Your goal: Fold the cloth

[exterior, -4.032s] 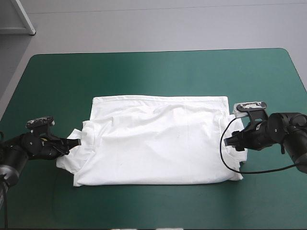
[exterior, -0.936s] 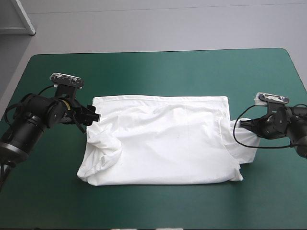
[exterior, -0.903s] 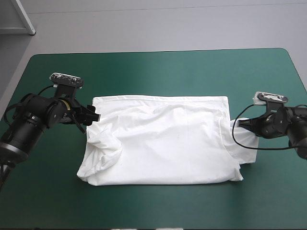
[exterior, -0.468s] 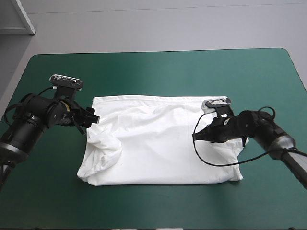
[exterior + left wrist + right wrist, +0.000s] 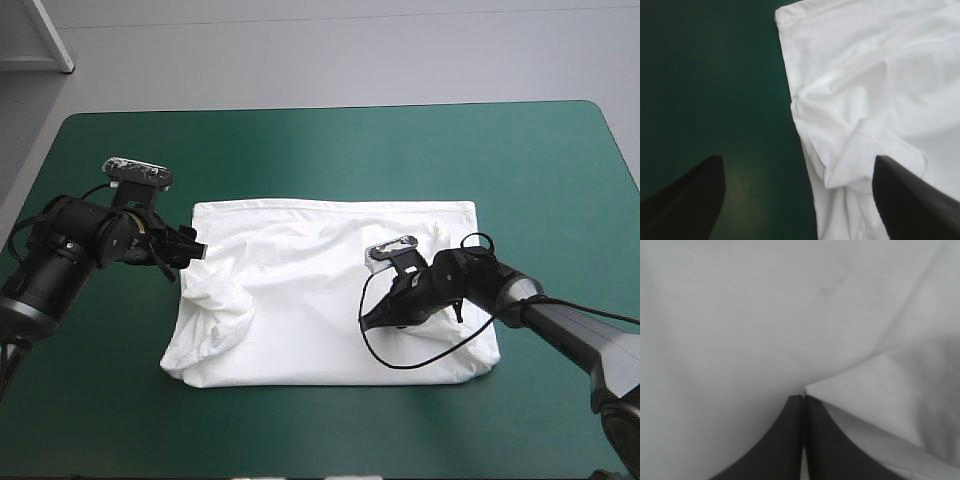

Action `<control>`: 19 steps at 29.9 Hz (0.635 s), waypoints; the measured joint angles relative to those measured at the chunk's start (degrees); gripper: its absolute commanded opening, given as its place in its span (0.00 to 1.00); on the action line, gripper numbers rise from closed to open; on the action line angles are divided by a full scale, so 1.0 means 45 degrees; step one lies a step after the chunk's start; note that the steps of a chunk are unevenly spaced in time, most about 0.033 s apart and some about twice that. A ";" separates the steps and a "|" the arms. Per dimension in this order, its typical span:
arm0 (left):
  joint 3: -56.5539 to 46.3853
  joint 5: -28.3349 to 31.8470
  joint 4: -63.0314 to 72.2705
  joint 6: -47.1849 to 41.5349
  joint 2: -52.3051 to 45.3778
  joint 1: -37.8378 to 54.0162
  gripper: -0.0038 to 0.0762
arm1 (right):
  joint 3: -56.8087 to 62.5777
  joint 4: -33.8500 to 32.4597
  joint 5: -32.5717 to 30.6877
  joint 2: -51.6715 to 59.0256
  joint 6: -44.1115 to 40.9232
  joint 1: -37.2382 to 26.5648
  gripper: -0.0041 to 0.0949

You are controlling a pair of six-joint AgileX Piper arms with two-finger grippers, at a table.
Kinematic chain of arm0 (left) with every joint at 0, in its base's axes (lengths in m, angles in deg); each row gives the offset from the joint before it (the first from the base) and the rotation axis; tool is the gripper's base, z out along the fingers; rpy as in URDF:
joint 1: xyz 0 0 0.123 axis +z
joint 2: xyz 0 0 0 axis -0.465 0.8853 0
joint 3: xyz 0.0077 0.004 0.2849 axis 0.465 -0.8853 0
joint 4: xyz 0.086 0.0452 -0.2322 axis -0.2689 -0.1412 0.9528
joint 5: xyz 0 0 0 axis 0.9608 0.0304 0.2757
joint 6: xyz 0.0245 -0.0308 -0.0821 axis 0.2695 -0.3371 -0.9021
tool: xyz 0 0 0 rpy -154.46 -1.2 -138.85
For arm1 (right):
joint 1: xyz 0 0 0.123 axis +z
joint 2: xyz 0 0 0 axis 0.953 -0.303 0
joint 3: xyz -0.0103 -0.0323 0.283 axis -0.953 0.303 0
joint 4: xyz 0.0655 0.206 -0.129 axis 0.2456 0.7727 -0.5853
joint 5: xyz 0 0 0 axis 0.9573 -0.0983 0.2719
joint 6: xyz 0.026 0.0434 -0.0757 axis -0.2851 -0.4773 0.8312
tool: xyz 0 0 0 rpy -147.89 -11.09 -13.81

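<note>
Pinching T-shirt (image 5: pixel 300 300) fold: right gripper (image 5: pixel 804 397), visible in high and wrist views | left gripper (image 5: pixel 796 160) wide at T-shirt's edge

Looked down on a worktop (image 5: pixel 300 150) covered in teal-green, rounded at both far corners. Took in plain pale grey floor (image 5: pixel 350 60) beyond the far edge, crossed by one faint seam (image 5: pixel 400 17). Caught a white-framed panel (image 5: pixel 52 38) at the far left, and soft light on the worktop's far middle.
</note>
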 measured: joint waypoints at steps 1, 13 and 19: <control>0.0000 -0.0032 0.0000 0.0000 0.0000 0.0000 0.78 | 0.0000 0.0000 0.0092 0.0000 -0.0002 0.0051 0.25; 0.0014 -0.1705 0.0107 -0.0005 0.0000 0.0000 0.78 | -0.3004 -0.2715 -0.3624 0.1181 -0.2457 0.0068 0.74; -0.0144 -0.2303 0.0966 0.0096 -0.0298 0.0000 0.78 | -0.2888 -0.4090 -0.6852 0.2568 -0.3887 0.0068 0.72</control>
